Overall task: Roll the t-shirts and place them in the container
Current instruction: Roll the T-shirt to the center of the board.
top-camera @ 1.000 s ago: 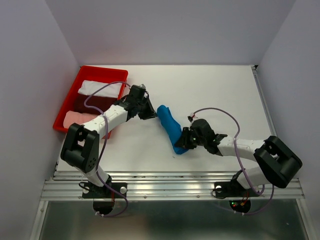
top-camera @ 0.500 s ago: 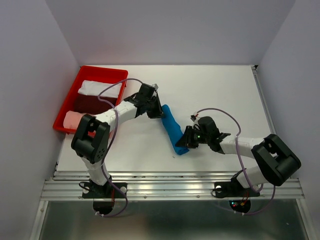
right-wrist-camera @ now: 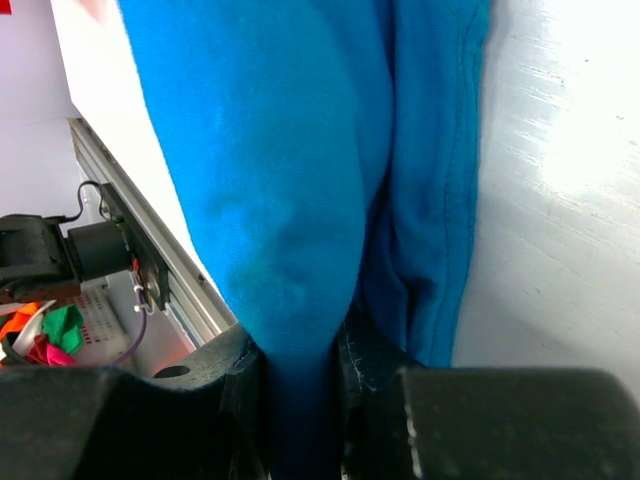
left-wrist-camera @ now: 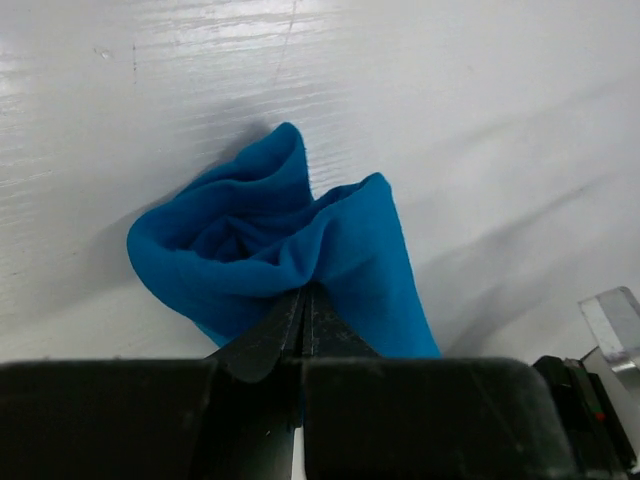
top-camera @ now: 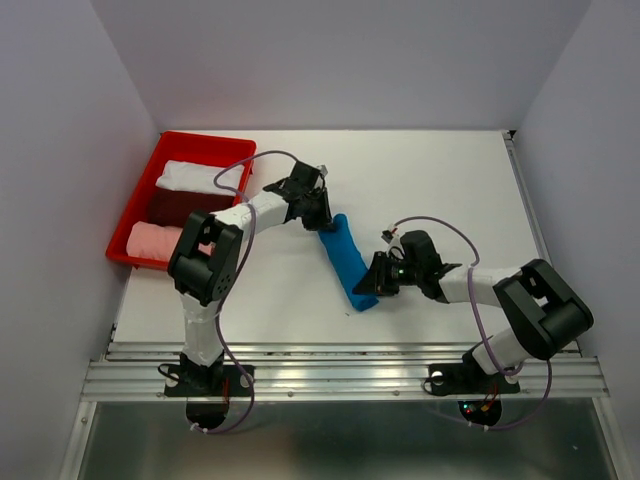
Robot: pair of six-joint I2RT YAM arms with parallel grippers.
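A red plastic tray [top-camera: 208,138] sits at the far left of the white tabletop [top-camera: 440,180], its long side running along the tabletop's left edge. Pale walls [top-camera: 340,60] close the space in at the back and on both sides. A ribbed aluminium rail [top-camera: 340,375] runs along the near edge. In the right wrist view, orange, green and pink scraps [right-wrist-camera: 40,335] lie below that edge, too small to identify.
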